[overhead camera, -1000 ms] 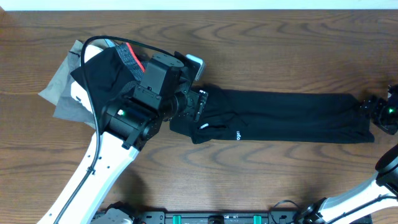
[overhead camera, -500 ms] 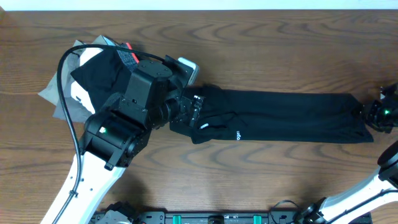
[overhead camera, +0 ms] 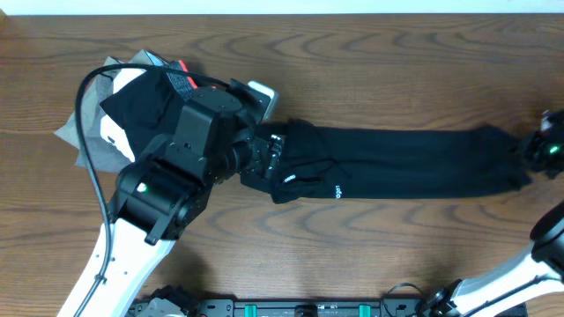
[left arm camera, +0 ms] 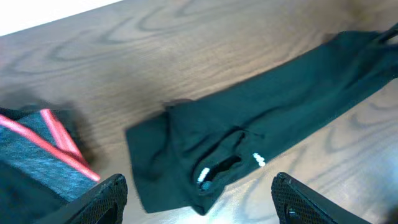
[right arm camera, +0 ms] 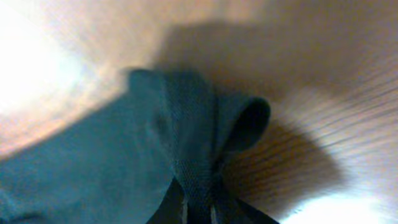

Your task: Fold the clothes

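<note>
1. Black fingers of the right gripper [right arm camera: 199, 210] are pinched tight on a bunched end of the shirt [overhead camera: 405, 165], near the worktop's right edge.
2. Left gripper [left arm camera: 199, 202] hangs above the shirt's other end, its fingers spread wide and holding nothing.
3. Shirt lies as a long narrow black band mid-worktop, its long axis running left to right, with small white lettering [overhead camera: 336, 189] near its left end.
4. Wooden worktop [overhead camera: 397, 70] also carries a heap of grey and black cloth [overhead camera: 132, 106] towards the far left corner.

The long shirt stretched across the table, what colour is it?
The shirt is plain black with small white lettering; it shows clearest in the overhead view.
</note>
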